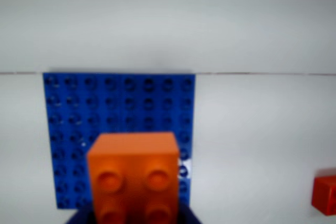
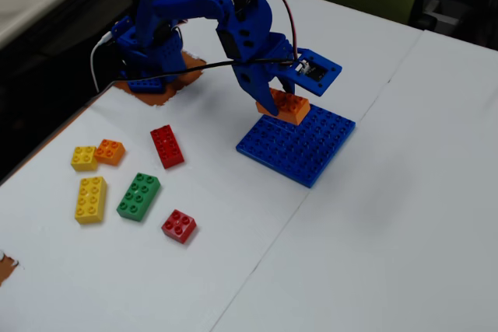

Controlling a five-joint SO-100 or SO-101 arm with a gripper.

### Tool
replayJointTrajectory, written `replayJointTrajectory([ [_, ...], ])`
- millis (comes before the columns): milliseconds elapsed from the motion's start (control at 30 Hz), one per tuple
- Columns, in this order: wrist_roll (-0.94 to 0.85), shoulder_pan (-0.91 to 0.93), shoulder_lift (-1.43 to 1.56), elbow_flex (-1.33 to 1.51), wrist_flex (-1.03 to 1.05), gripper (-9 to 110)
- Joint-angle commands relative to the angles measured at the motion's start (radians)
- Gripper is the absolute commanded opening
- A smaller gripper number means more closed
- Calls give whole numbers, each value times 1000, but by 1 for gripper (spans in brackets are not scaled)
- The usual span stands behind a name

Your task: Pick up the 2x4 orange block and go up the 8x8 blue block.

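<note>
Here we see the jaws closed on the 2x4 orange block (image 2: 285, 105), which they hold above the near-arm edge of the 8x8 blue block (image 2: 299, 144) in the fixed view; we cannot tell whether the brick touches the plate's studs. In the wrist view the orange block (image 1: 133, 174) fills the lower middle, four of its studs showing, with the blue baseplate (image 1: 118, 106) spread behind it on the white surface (image 1: 262, 129). The gripper (image 2: 282, 97) hangs from the blue arm (image 2: 226, 13). To the left in the fixed view, well apart from the plate, lie a red oblong brick (image 2: 166, 146), a green brick (image 2: 138, 196), a yellow oblong brick (image 2: 91, 199), a small red brick (image 2: 179, 225), and a small yellow brick (image 2: 84, 158) touching a small orange brick (image 2: 110, 151).
</note>
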Motion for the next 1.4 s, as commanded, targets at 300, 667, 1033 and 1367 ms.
replayJointTrajectory([
  [300,-9,-2,8,-52,17,0],
  [667,-9,2,8,-52,23,0],
  [1033,-11,3,8,-52,23,0],
  [1367,-11,3,8,-52,25,0],
])
